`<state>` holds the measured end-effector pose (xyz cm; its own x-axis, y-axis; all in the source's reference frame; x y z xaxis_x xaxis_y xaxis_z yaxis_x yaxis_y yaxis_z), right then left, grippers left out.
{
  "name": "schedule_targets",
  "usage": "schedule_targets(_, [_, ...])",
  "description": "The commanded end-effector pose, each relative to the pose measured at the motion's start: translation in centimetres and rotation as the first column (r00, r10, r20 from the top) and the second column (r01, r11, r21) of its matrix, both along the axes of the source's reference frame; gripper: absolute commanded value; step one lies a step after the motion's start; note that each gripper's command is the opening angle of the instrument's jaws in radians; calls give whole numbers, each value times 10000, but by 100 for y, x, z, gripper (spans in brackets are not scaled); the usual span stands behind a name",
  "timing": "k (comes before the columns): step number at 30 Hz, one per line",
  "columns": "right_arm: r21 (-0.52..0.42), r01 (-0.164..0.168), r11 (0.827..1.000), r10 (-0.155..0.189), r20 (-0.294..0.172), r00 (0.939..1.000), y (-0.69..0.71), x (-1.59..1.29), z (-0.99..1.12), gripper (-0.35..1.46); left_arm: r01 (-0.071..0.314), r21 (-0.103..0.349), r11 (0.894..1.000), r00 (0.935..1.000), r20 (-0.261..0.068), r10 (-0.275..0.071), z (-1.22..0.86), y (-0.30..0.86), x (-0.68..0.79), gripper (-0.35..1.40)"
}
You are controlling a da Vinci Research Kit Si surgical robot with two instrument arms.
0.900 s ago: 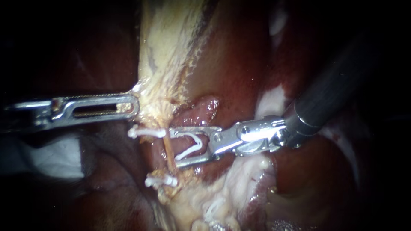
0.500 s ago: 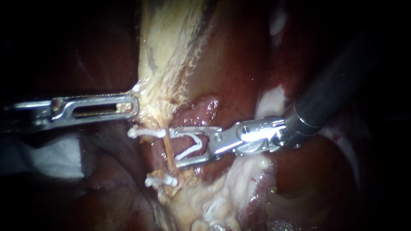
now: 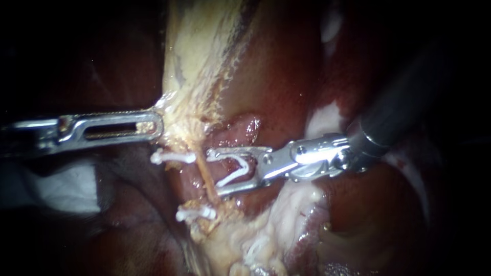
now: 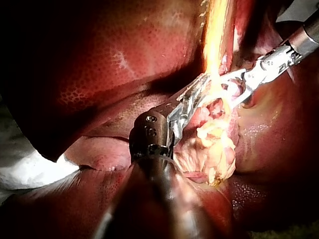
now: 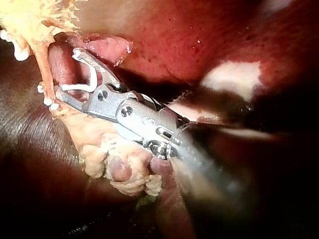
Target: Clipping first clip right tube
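Against liver, two clips pinch one cut tube; left instrument clamps tissue, right instrument clasps a third clip.

Locate the tube at centre, with an upper clip and a lower clip on the cut stumps to its left. Find the right instrument just right of the tube, between those clips, a loaded clip in its jaws. Note the left instrument above the upper clip, clamped on the tissue band.

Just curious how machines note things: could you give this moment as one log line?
step: clipping tube | left instrument: holding pale tissue | right instrument: carrying unclosed clip, tip at tube
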<state>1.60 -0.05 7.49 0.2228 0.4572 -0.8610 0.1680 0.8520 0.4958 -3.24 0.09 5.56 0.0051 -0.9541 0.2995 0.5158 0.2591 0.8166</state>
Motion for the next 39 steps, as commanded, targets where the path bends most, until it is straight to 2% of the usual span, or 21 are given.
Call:
schedule_targets(1, [6,-69,10000,69,5,10000,4,-5,-3,54,4,2,10000,10000,-5,-4,-1,-1,0,-35])
schedule_targets(7, [-65,-191,9998,192,47,9998,21,-35,-16,54,24,-4,10000,10000,15,-24,-3,-1,1,-35])
schedule_targets(13, [-12,-227,9997,227,-2,9997,25,-51,-25,54,20,0,10000,10000,18,-20,-3,-1,1,-35])
schedule_targets(18, [15,-177,9998,178,-110,9998,18,-51,-33,56,13,8,10000,10000,25,-13,-4,0,2,-35])
schedule_targets(22, [19,-17,10000,18,-343,9994,11,-46,-40,56,33,1,10000,10000,46,-33,-6,0,3,-35])
schedule_targets(26, [325,73,9994,-61,-364,9993,6,-37,-44,55,35,3,10000,10000,45,-35,-7,0,2,-35])
schedule_targets(32, [533,101,9985,-84,-320,9995,-3,-20,-31,55,61,-3,10000,10000,61,-61,-10,-2,2,-35])
schedule_targets(39, [781,223,9967,-201,-297,9994,-23,9,-11,56,93,-5,10000,9999,75,-93,-15,-3,0,-35])
